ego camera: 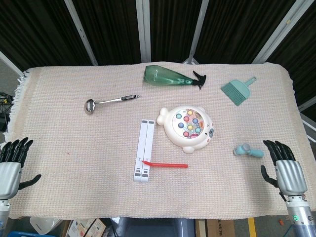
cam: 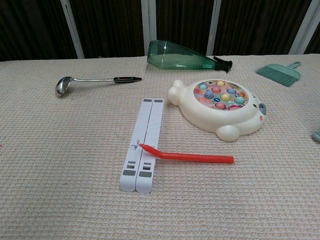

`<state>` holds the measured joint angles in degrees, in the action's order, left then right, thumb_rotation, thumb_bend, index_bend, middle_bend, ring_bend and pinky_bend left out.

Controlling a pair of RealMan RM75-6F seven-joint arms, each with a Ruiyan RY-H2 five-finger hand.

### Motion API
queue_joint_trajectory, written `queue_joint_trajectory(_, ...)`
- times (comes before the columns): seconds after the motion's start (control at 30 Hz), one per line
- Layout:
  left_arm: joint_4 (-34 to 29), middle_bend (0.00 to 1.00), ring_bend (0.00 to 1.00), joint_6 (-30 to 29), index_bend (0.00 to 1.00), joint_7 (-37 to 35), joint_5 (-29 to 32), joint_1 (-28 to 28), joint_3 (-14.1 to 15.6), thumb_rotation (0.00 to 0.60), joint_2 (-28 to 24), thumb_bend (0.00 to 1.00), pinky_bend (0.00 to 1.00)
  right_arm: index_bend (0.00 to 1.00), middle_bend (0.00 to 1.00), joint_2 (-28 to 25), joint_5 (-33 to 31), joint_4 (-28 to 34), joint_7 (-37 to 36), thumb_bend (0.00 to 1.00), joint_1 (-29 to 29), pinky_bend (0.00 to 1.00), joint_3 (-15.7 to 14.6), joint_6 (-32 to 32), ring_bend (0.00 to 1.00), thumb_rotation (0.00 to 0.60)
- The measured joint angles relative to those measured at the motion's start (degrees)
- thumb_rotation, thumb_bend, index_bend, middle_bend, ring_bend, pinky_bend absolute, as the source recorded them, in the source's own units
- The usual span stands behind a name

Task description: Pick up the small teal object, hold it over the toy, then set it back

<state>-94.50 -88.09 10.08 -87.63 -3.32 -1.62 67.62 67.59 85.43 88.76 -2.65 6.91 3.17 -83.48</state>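
Observation:
The small teal object (ego camera: 247, 150) lies on the cloth at the right, between the toy and my right hand; only its edge (cam: 317, 134) shows in the chest view. The toy (ego camera: 187, 128) is a cream seal-shaped board with coloured buttons (cam: 220, 107), sitting near the middle. My right hand (ego camera: 286, 170) hovers over the table's front right, fingers apart, holding nothing, a little right of the teal object. At the front left edge is my left hand (ego camera: 11, 165), likewise spread and holding nothing. Neither hand shows in the chest view.
A green spray bottle (ego camera: 170, 76) lies at the back centre, a teal dustpan brush (ego camera: 237, 90) at the back right, a metal ladle (ego camera: 108, 102) at the back left. A white folded stand (ego camera: 144, 150) with a red stick (ego camera: 168, 164) across it lies left of the toy.

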Motion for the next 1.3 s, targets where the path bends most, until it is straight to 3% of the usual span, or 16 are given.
queue_joint_trajectory(0.27, -0.32, 0.02, 0.00, 0.22, 0.06, 0.49, 0.25, -0.02, 0.00, 0.600, -0.05, 0.09, 0.00, 0.10, 0.16, -0.23, -0.43, 0.35, 0.30, 0.47, 0.43, 0.12, 0.24, 1.16, 0.10, 0.600)
queue_joint_trajectory(0.47, -0.63, 0.02, 0.00, -0.14, 0.06, 0.56, -0.09, 0.19, 0.18, 0.600, -0.17, 0.09, 0.00, 0.09, 0.16, -1.65, -1.66, 0.08, -0.83, 0.47, 2.33, 0.12, 0.83, 5.49, 0.10, 0.600)
queue_joint_trajectory(0.7, -1.53, 0.02, 0.00, -0.49, 0.06, 1.30, -0.74, 0.11, 0.15, 0.600, -0.72, 0.09, 0.00, 0.09, 0.16, -3.67, -4.82, -1.86, -2.91, 0.47, 7.14, 0.12, 2.07, 16.07, 0.10, 0.600)
queue_joint_trajectory(1.0, -3.01, 0.02, 0.00, 0.21, 0.06, 2.74, -0.68, -0.31, 0.07, 0.600, -1.26, 0.09, 0.00, 0.12, 0.18, -2.61, -9.28, -9.89, -6.56, 0.47, 14.68, 0.12, 2.69, 32.06, 0.10, 0.600)
queue_joint_trajectory(1.3, -4.08, 0.02, 0.00, 1.16, 0.06, 3.98, -0.42, -0.80, 0.07, 0.600, -1.30, 0.09, 0.00, 0.18, 0.22, 1.12, -9.99, -14.69, -8.05, 0.47, 17.80, 0.12, 1.42, 37.94, 0.11, 0.600)
